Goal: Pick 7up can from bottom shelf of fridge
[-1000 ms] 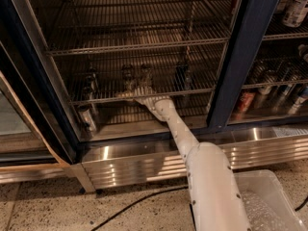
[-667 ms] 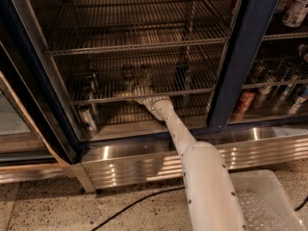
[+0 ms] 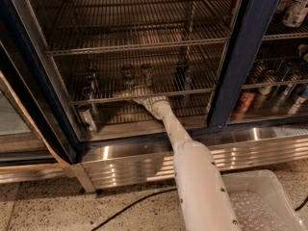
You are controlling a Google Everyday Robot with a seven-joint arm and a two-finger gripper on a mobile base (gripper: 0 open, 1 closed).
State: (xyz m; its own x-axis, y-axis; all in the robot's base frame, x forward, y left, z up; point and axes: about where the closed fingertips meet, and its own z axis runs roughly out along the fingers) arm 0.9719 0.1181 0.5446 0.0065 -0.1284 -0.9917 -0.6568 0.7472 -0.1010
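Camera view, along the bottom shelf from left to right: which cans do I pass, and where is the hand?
Left to right: dark can → 7up can → second grey can → dark blue can. The hand is well back from the front edge of the bottom shelf, just below the 7up can.

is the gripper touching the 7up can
Cannot tell. In the camera view the gripper sits well back from the bottom shelf front edge right below the 7up can, with no plain contact or gap.
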